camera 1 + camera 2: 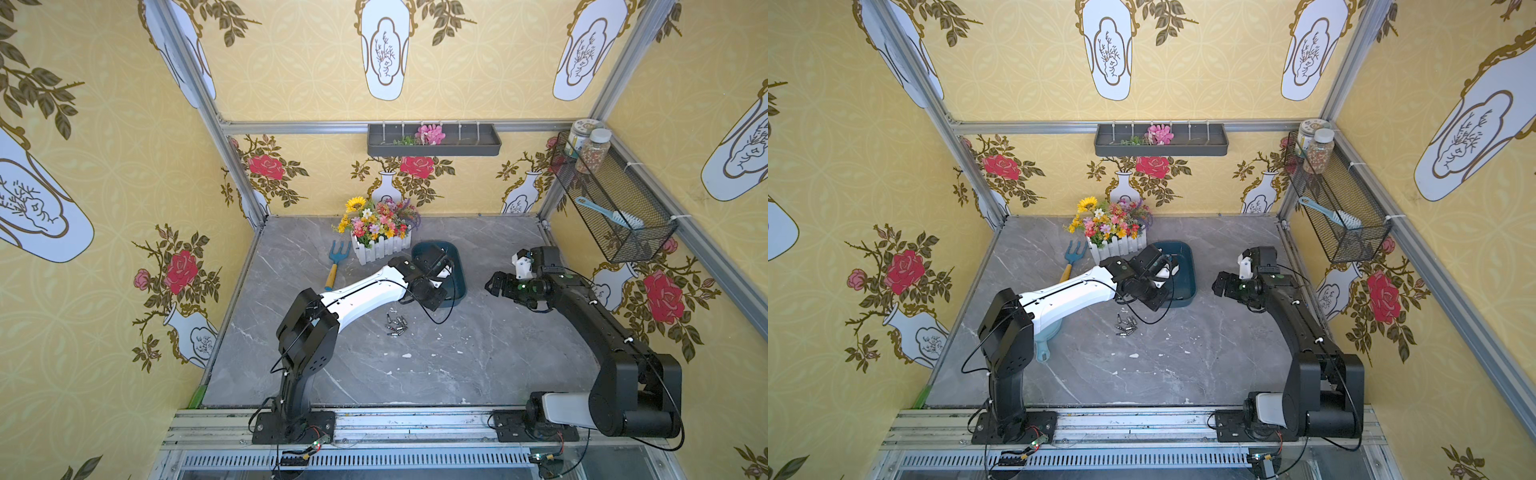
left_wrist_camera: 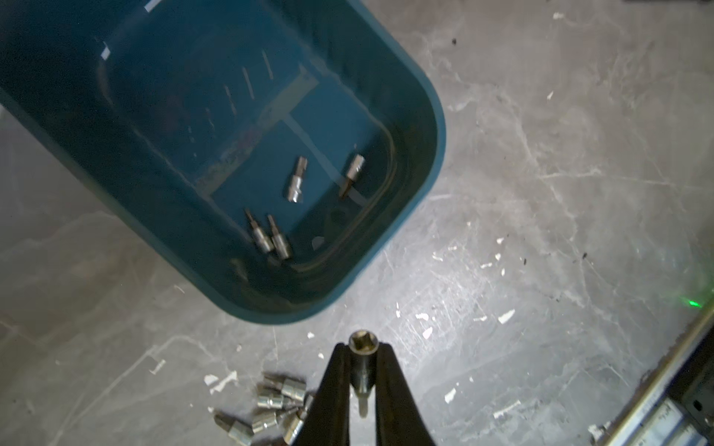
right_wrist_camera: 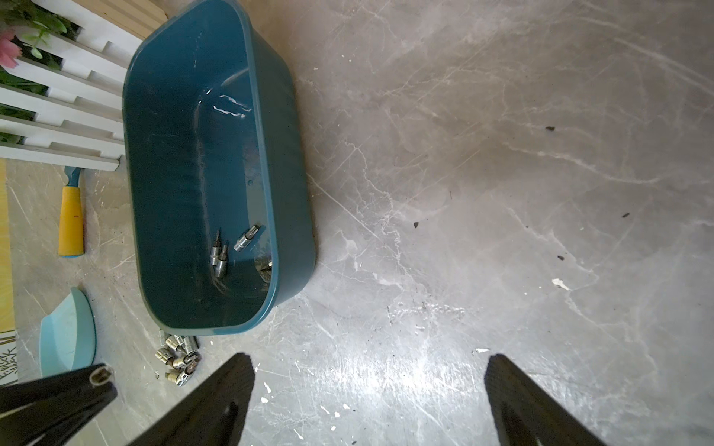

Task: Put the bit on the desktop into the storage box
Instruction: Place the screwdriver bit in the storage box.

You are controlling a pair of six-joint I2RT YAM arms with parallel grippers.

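My left gripper [image 2: 363, 347] is shut on a silver socket bit [image 2: 363, 361], its hex socket end sticking out past the fingertips. It hangs over the grey marble desktop [image 2: 541, 193], just outside the near end of the dark teal storage box [image 2: 429, 162]. Beside it lies a pile of several loose bits [image 2: 270, 405] on the slab, seen in both top views [image 1: 397, 324] [image 1: 1126, 325]. Several bits [image 2: 295, 179] lie inside the box. My right gripper [image 3: 367, 367] stands wide open and holds nothing, to the right of the box [image 1: 459, 270].
A white-fenced flower planter [image 1: 380, 237] stands to the left of the box. A blue garden fork [image 1: 336, 266] lies to its left. A pale blue scoop [image 1: 1046, 336] sits under my left arm. A grey wall tray [image 1: 434, 139] and a wire basket [image 1: 611, 208] hang above.
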